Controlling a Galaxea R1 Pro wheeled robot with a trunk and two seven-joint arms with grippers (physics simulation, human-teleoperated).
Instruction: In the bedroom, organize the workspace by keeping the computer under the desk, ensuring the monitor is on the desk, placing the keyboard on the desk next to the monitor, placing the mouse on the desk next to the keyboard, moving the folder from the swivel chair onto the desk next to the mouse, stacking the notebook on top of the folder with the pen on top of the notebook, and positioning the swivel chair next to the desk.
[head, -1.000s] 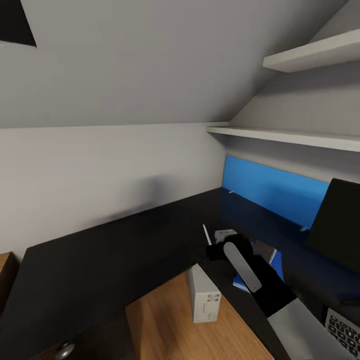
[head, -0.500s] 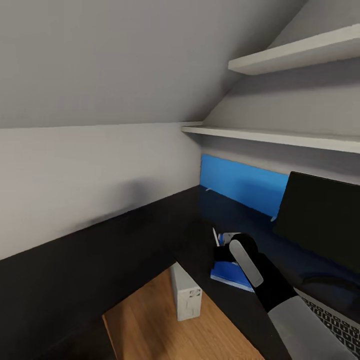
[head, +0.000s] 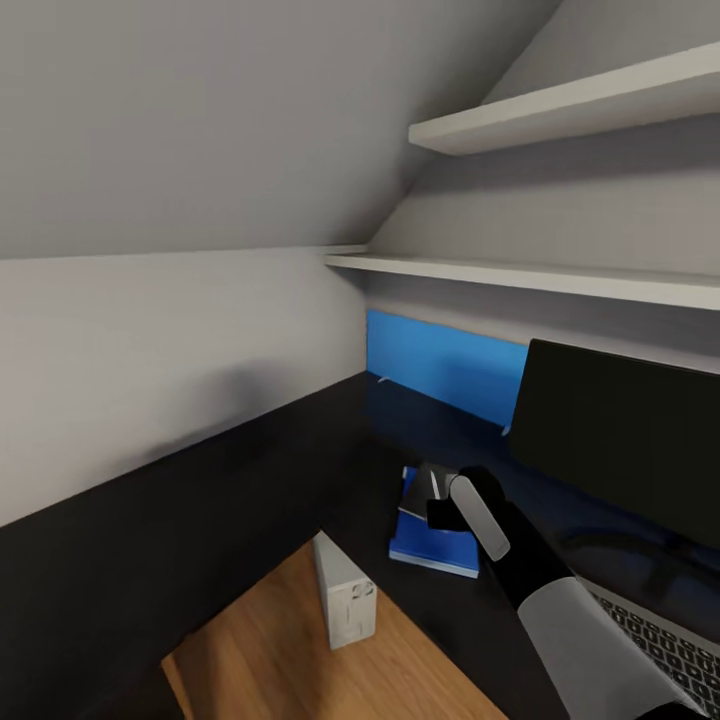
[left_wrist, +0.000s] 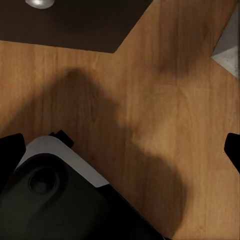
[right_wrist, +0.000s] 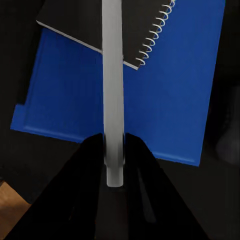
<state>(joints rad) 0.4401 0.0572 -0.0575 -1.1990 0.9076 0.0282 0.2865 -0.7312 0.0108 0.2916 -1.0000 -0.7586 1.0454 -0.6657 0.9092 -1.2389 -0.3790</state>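
My right gripper (right_wrist: 113, 165) is shut on the thin white pen (right_wrist: 112, 85), which hangs over the dark spiral-bound notebook (right_wrist: 125, 30). The notebook lies on the blue folder (right_wrist: 165, 110) on the black desk (head: 200, 500). In the head view my right gripper (head: 437, 492) hovers above the notebook (head: 413, 497) and folder (head: 432, 548). The monitor (head: 620, 430) stands at the right with the keyboard (head: 665, 645) in front of it. The computer (head: 345, 603) stands on the floor under the desk. My left gripper (left_wrist: 120, 150) hangs open over the wood floor. The mouse shows dimly at the right edge of the right wrist view, and the swivel chair is out of view.
Two white wall shelves (head: 530, 275) hang over the desk's blue back panel (head: 445, 365). A sloping grey ceiling closes in from the left. The left wrist view has my own base (left_wrist: 55, 195) and a chrome castor (left_wrist: 40, 3) at a dark patch's edge.
The head view has swung right, so everything slid left in the picture. My right gripper, still holding the pen, now sits over the notebook and folder.
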